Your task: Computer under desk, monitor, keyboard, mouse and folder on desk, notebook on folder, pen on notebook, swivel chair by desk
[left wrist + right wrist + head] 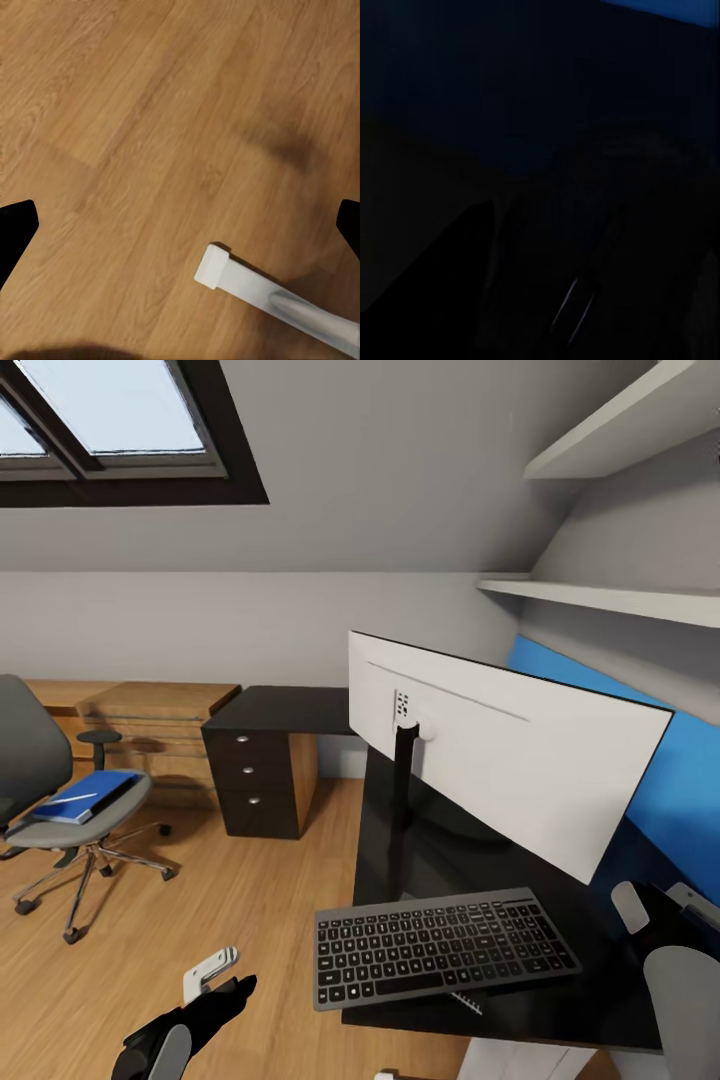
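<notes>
The monitor (500, 760) stands on the black counter (560, 1000), white back facing outward. The keyboard (440, 945) lies just in front of its stand. Well left of the counter, the swivel chair (60, 810) carries the blue folder (85, 798). Left fingers (15, 232) are released above the wood floor (150, 112); the right fingers' state cannot be told.

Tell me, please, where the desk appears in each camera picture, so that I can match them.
Head view: the desk takes the right half, carrying the monitor and the keyboard.
Right wrist view: very dark, probably the desk's black top seen close.
Left wrist view: wooden floor.
Shared landmark: the blue back panel links the head and right wrist views. The floor links the head and left wrist views.
</notes>
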Available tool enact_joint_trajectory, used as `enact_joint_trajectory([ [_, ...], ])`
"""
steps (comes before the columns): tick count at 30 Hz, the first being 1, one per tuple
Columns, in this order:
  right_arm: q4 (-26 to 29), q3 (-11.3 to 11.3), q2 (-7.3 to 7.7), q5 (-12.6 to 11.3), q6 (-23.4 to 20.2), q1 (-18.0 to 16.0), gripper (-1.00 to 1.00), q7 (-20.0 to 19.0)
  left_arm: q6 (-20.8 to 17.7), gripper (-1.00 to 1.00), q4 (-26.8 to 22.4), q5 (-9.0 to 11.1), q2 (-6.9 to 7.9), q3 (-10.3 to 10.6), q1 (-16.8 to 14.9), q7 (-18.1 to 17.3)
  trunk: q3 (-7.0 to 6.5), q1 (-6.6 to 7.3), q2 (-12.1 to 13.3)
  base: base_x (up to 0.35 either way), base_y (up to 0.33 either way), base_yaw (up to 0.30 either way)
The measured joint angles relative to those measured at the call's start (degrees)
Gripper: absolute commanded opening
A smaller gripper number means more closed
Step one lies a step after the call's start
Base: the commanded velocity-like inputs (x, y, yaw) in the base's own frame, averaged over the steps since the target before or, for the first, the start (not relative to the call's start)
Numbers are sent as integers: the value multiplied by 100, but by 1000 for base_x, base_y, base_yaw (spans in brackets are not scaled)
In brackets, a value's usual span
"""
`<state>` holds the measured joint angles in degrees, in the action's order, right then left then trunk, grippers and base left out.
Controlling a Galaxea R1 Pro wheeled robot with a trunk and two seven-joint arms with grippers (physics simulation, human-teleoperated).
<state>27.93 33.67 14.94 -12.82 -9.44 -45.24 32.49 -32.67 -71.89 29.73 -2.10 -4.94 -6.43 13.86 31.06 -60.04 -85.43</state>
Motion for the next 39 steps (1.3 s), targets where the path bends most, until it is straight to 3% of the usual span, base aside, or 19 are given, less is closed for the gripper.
enact_joint_trajectory([
  [13,0,2,-5,-1,-2,0,-100,0,5,100,0,-1,2,-1,-1,-20,-233,283,522,-304,0,0],
  [25,0,-222,-37,-19,-2,1,-100,-58,5,100,15,-8,11,-6,0,-18,-234,287,523,-20,0,0],
  [39,23,-235,-36,-27,-1,1,-100,-15,5,100,26,-10,12,0,0,-15,-234,287,523,0,0,0],
])
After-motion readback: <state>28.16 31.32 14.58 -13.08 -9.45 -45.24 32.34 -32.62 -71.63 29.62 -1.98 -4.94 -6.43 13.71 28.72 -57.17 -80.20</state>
